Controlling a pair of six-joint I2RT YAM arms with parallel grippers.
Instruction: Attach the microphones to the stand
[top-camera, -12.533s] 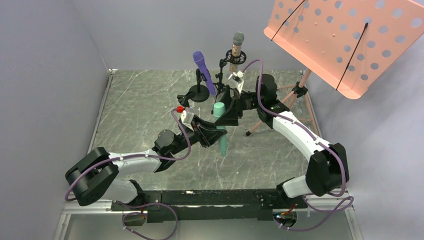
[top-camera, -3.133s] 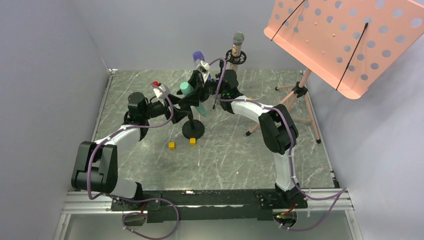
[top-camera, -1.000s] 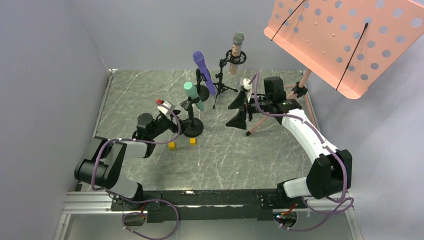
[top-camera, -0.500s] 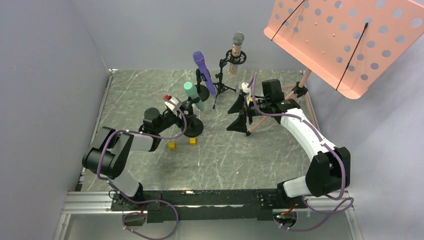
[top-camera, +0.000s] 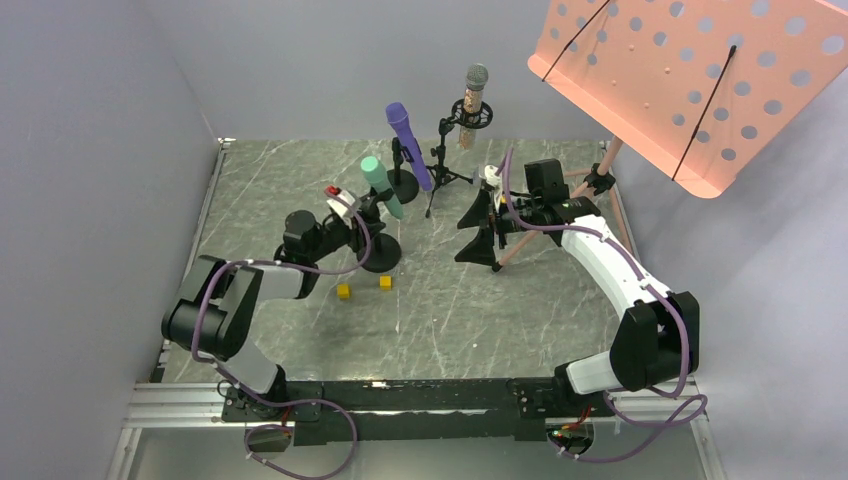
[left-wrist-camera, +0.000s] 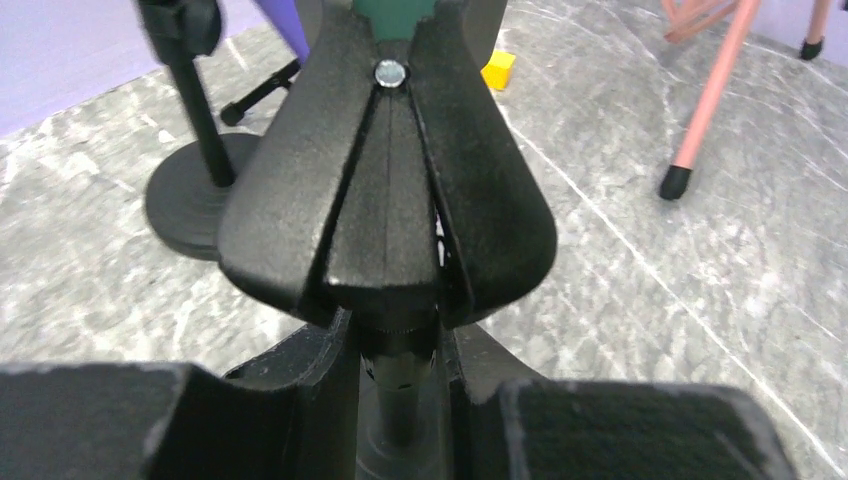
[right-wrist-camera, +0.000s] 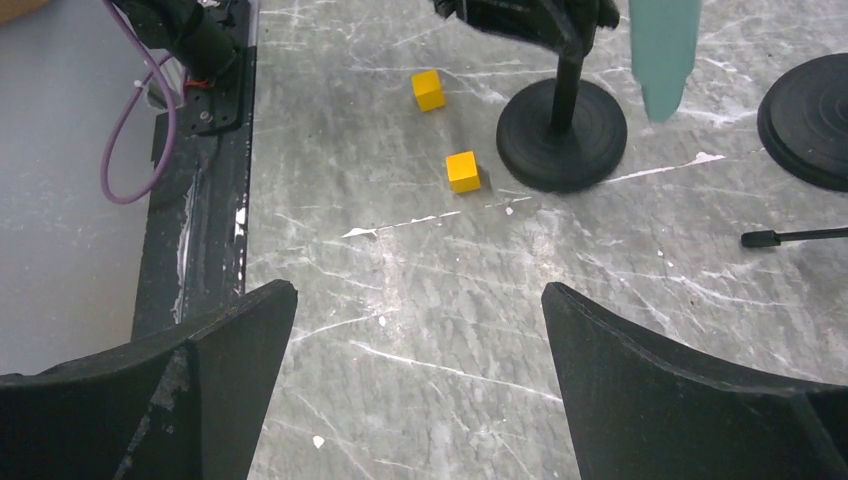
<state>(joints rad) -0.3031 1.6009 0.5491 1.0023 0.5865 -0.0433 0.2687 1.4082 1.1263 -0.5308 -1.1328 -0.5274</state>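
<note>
The teal-green microphone sits tilted in the clip of a round-base stand. My left gripper is shut on that stand's post, just under the clip. The purple microphone is on a second round-base stand behind. The pinkish-copper microphone stands upright in a tripod stand. My right gripper is open and empty to the right; in its wrist view it hangs over bare table, facing the teal microphone's tail and its base.
Two small yellow cubes lie in front of the teal stand. A pink perforated music stand with tripod legs stands at the right, close to my right wrist. Grey walls enclose the table.
The teal microphone has gone from my left gripper into its stand, with that gripper now on the post. The right arm has moved lower and to the right.
</note>
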